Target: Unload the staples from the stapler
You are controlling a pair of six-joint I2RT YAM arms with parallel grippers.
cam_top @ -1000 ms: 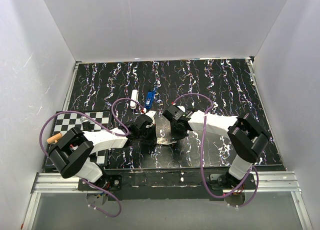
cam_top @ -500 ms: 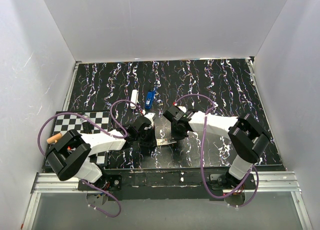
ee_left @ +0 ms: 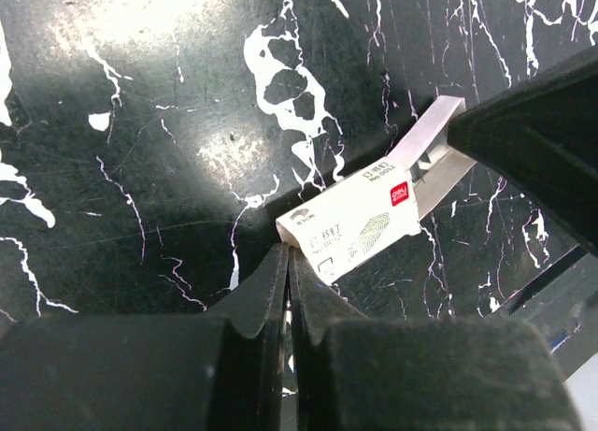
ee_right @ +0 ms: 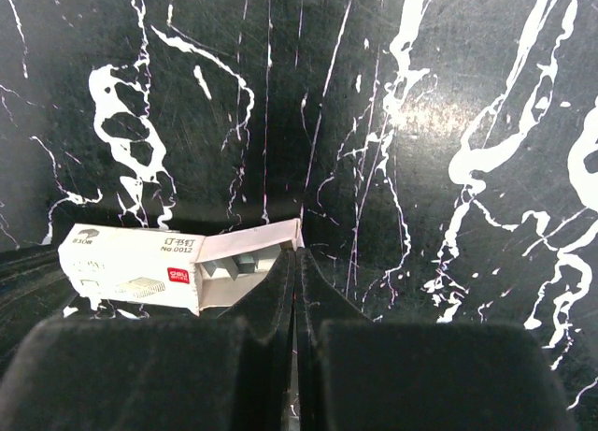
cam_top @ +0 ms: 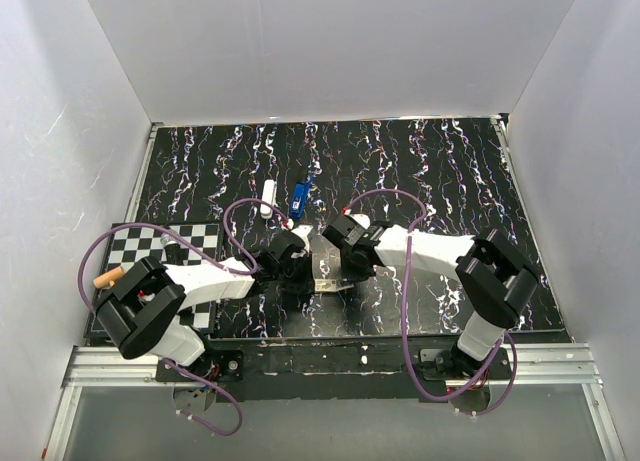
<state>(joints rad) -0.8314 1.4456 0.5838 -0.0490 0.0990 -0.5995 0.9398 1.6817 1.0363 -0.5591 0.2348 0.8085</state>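
The blue stapler lies on the black marbled table, behind both arms and apart from them. Between the two grippers lies a small white staple box with its end flap open. My left gripper is shut, its tips touching one corner of the box. My right gripper is shut too, its tips against the edge of the open flap at the other end. Grey staples show inside the box. The right gripper's dark finger shows in the left wrist view.
A white oblong object lies just left of the stapler. A checkerboard mat sits at the left edge, with an orange-tipped tool beside it. White walls close in three sides.
Both gripper heads have hardly moved around the box, and the box has stayed about where it was. Both grippers stay shut.
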